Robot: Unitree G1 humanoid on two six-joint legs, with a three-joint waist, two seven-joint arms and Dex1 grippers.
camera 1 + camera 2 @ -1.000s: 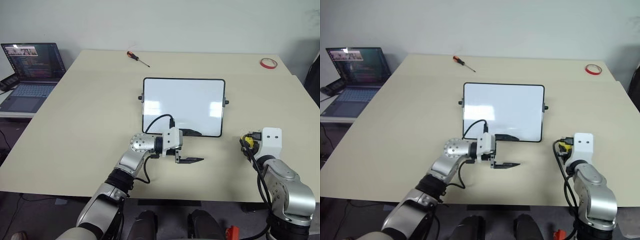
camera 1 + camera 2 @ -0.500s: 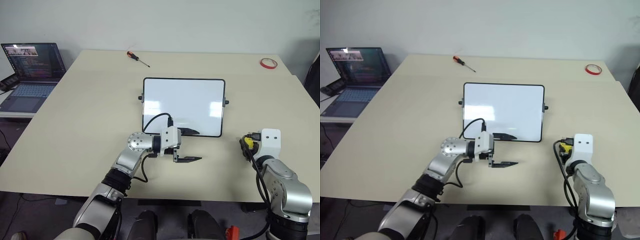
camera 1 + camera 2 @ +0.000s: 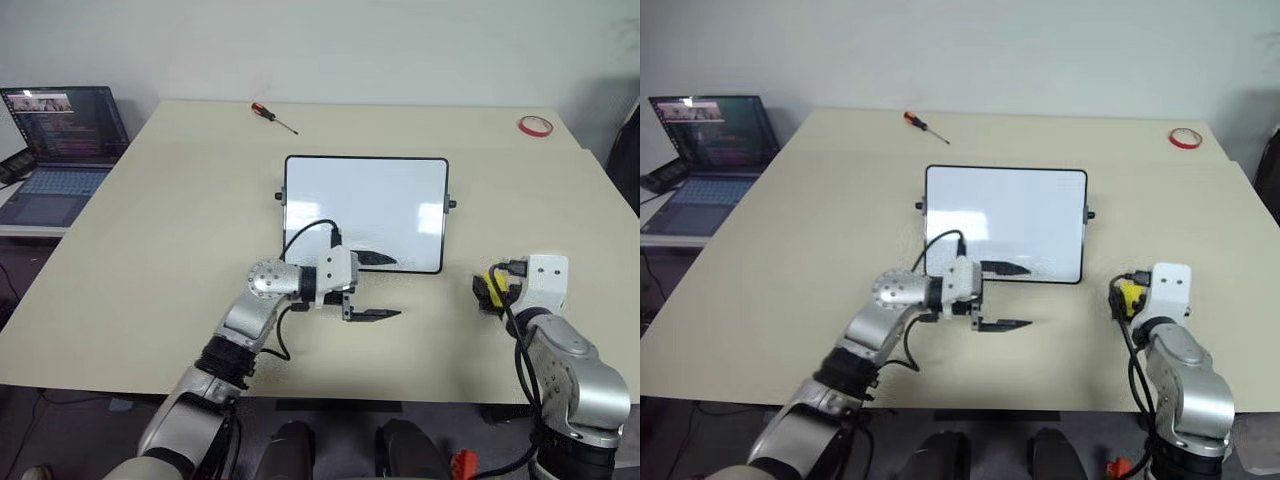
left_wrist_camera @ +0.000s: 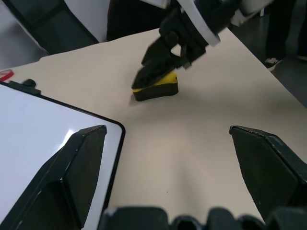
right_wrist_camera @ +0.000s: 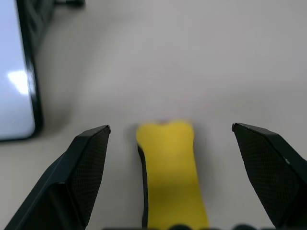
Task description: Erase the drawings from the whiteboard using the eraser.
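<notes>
Behind the big tan counter is a plain pale wall, and a laptop sits on a side desk to the robot's left. On the middle of the counter stands the whiteboard, propped up at a slant, with a thin black frame. Its white face looks clean; I can see bright glare spots but no red drawings on it, so the wiping looks done.

Next in size come the two arms. The left gripper hangs just in front of the near edge of the whiteboard, and its fingers stand wide with nothing between them. The right gripper is near the right side of the whiteboard, and its fingers are spread wide too.

Smaller things: the eraser, yellow on a black base, lies on the counter between the right fingers, with a gap on each side. A screwdriver and a red tape ring lie far back, well apart.

What could go wrong: if the right arm pulls away crooked, a finger could bump the eraser and push it toward the near edge.

No boxes, bowls or trays are on the counter
</notes>
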